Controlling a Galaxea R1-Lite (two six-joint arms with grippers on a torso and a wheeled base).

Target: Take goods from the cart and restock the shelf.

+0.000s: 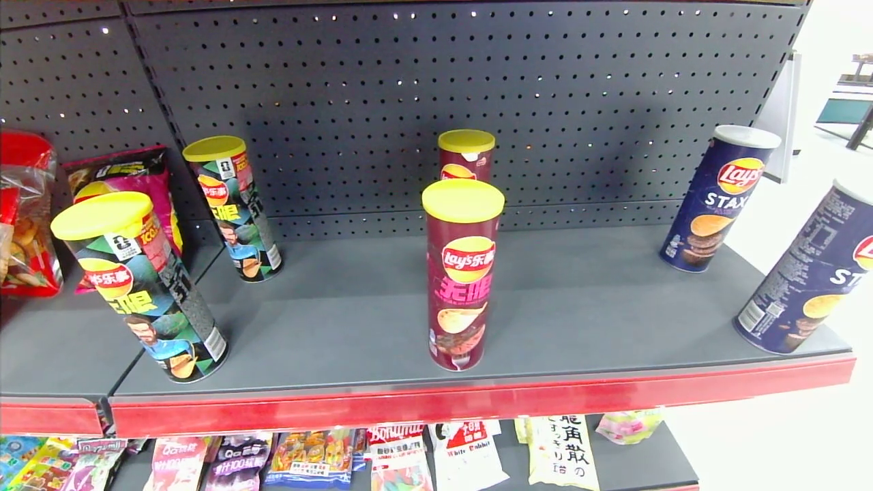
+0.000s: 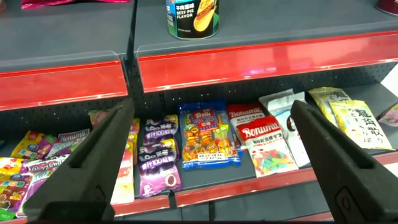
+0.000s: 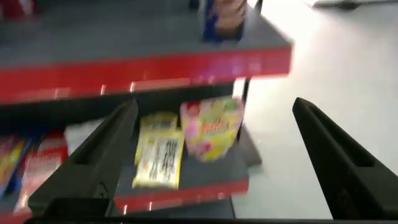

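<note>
A grey shelf (image 1: 586, 307) with a red front edge holds chip cans. Two maroon cans with yellow lids stand mid-shelf, one in front (image 1: 462, 273) and one behind it (image 1: 466, 155). Two dark cans with yellow lids (image 1: 140, 286) (image 1: 234, 204) lean at the left. Two blue cans (image 1: 716, 198) (image 1: 811, 273) stand at the right. My left gripper (image 2: 211, 168) is open with nothing between its fingers, low in front of the lower candy shelf (image 2: 205, 186). My right gripper (image 3: 214, 162) is open and holds nothing, facing the shelf's right end.
Snack bags (image 1: 27, 211) fill the neighbouring shelf at the left. Candy packets (image 2: 208, 137) lie on the lower shelf. A perforated back panel (image 1: 477, 82) closes the shelf behind. White floor (image 3: 323, 112) lies open to the right of the shelf end.
</note>
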